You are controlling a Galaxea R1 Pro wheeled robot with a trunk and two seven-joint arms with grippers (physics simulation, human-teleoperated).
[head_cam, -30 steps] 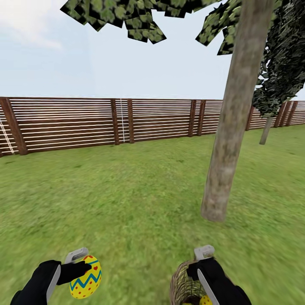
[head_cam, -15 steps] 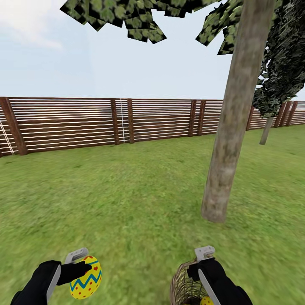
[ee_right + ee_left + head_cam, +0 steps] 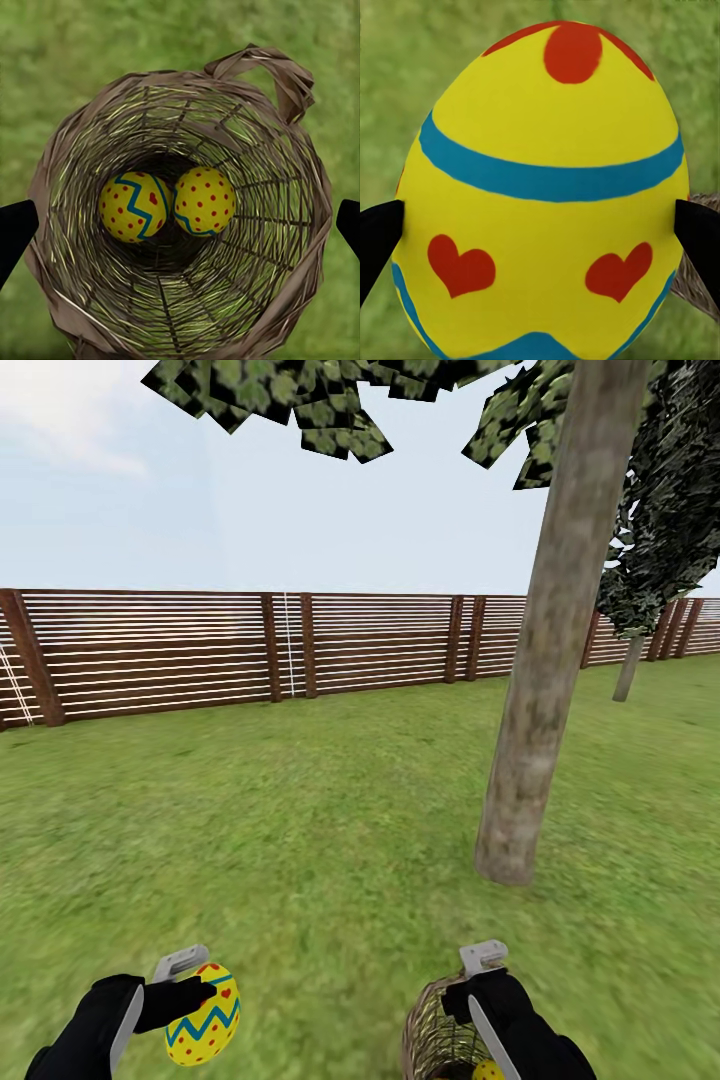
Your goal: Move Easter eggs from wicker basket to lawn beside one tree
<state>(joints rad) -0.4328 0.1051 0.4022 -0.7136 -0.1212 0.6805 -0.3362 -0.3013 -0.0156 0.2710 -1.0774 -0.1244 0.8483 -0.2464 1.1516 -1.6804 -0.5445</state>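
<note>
The left claw [image 3: 190,985] is clamped on one Easter egg [image 3: 203,1014], a black fingertip [image 3: 379,240] pressed against each flank of the shell. In the left wrist view the egg's long axis runs across the line between the fingers, narrow end with its red spot pointing away from the claw, teal band and two red hearts across the middle. The right claw [image 3: 485,985] hangs spread wide above the wicker basket [image 3: 432,1028], its fingertips outside the rim on either side, gripping nothing. Two more eggs [image 3: 166,202] lie side by side and touching at the bottom of the basket, one zigzagged, one dotted. The basket's mouth faces up; its loop handle [image 3: 264,71] stands at the rim. The tree [image 3: 545,660] rises from the lawn [image 3: 300,810] just beyond the basket, with the fence [image 3: 250,645] well behind it.
</note>
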